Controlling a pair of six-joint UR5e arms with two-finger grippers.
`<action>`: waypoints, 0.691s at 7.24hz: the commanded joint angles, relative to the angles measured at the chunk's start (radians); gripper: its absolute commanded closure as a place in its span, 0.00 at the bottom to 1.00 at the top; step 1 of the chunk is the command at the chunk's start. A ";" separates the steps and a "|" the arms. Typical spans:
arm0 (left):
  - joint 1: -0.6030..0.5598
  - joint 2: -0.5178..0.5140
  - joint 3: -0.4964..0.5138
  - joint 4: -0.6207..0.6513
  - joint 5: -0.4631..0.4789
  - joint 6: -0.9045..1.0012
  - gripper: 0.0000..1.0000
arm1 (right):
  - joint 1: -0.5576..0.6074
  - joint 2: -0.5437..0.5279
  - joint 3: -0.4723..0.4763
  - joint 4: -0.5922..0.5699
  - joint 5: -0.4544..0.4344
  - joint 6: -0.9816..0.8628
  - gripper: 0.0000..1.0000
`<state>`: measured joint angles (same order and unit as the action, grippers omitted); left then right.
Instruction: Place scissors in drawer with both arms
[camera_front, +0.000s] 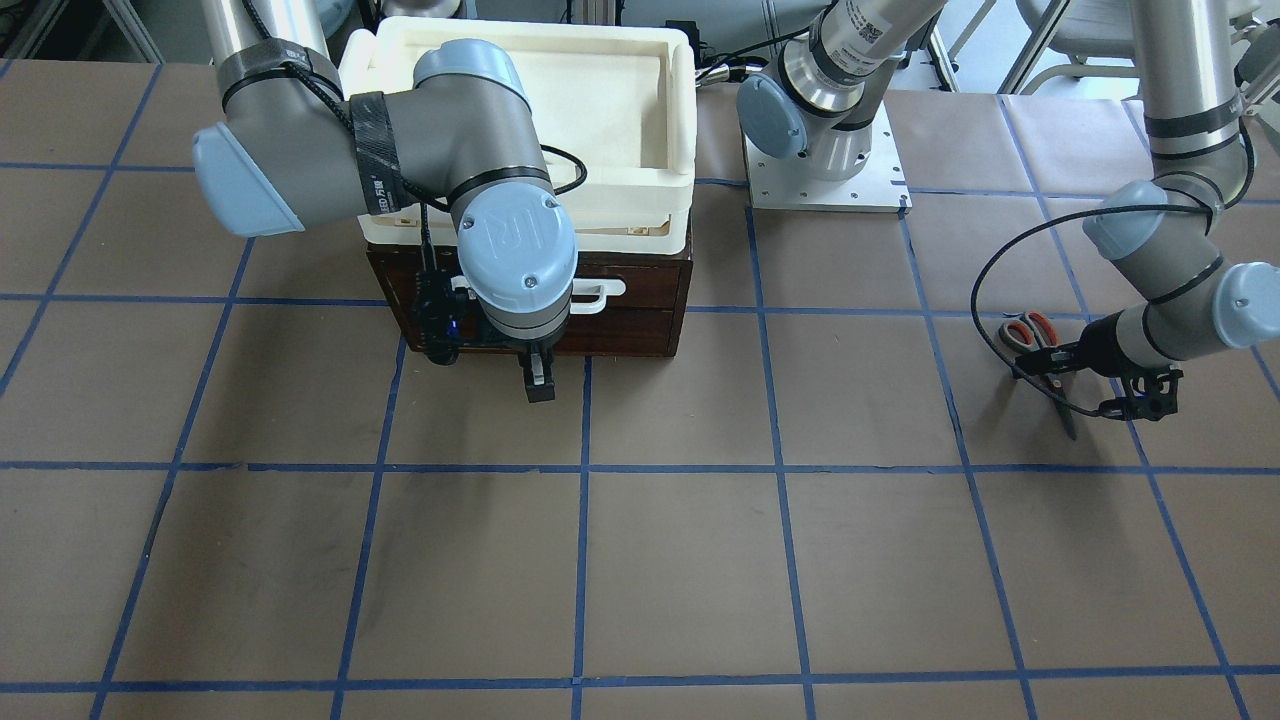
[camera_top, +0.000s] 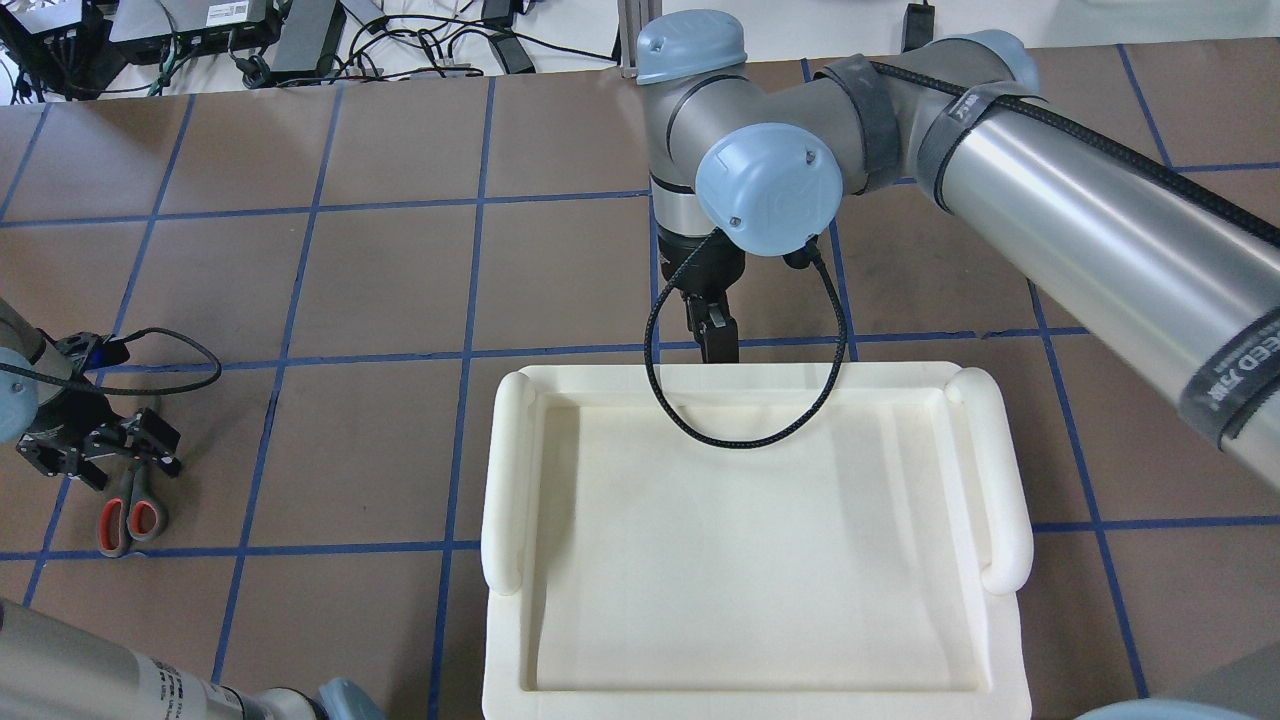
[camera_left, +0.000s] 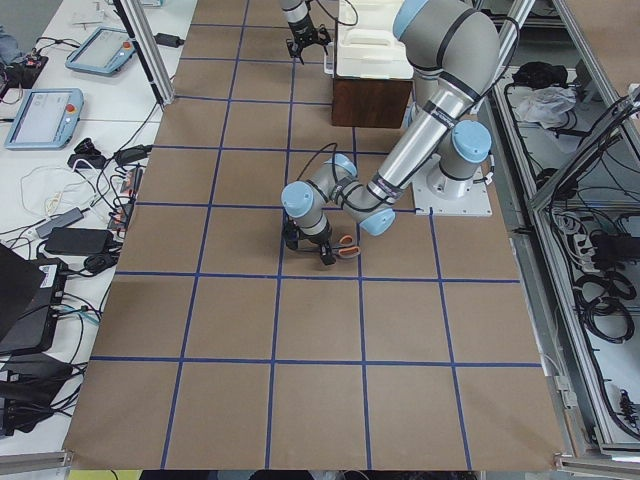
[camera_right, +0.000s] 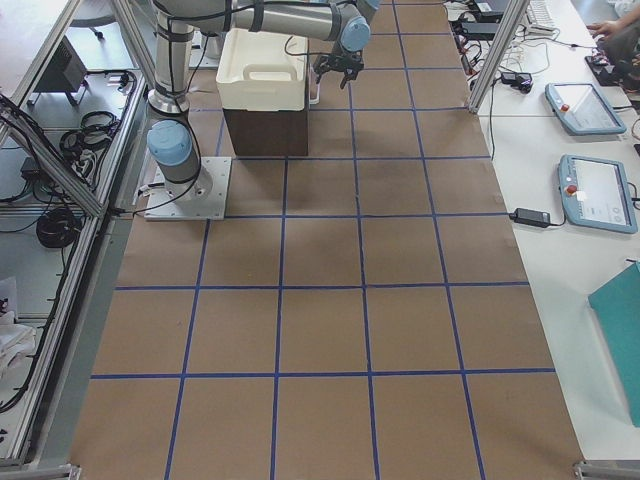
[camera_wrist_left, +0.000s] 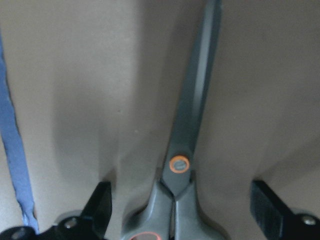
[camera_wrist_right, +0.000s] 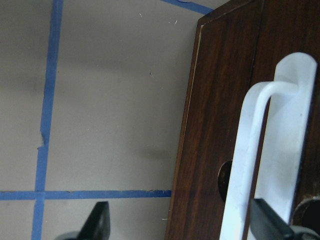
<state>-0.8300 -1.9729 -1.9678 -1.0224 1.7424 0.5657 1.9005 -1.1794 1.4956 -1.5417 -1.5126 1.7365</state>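
The scissors (camera_front: 1028, 331) lie flat on the brown table, grey handles with orange-red loops; they also show in the overhead view (camera_top: 130, 518). My left gripper (camera_front: 1050, 368) is open and low over them. In the left wrist view its fingers (camera_wrist_left: 100, 207) straddle the scissors (camera_wrist_left: 187, 140) at the pivot without touching. The drawer (camera_front: 630, 283) of the dark wood box looks shut, with its white bar handle (camera_front: 600, 293). My right gripper (camera_front: 540, 382) is open in front of it. In the right wrist view the handle (camera_wrist_right: 272, 150) is by one finger (camera_wrist_right: 267, 222).
A white plastic tray (camera_top: 510, 470) sits on top of the wood box and hides it from overhead. The right arm's cable loop (camera_top: 745, 400) hangs over the tray's far edge. The left arm's white base plate (camera_front: 825, 185) stands beside the box.
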 joint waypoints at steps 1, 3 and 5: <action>0.000 0.002 0.004 0.002 -0.006 0.002 0.49 | 0.000 0.003 0.000 0.008 0.000 0.017 0.00; -0.001 0.002 0.004 0.002 -0.009 0.005 0.77 | 0.000 0.004 0.002 0.020 0.012 0.029 0.00; -0.003 0.005 0.015 0.004 -0.009 0.010 0.85 | 0.000 0.012 0.006 0.017 0.015 0.028 0.00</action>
<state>-0.8318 -1.9699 -1.9596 -1.0190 1.7337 0.5730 1.9006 -1.1732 1.4995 -1.5239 -1.5001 1.7640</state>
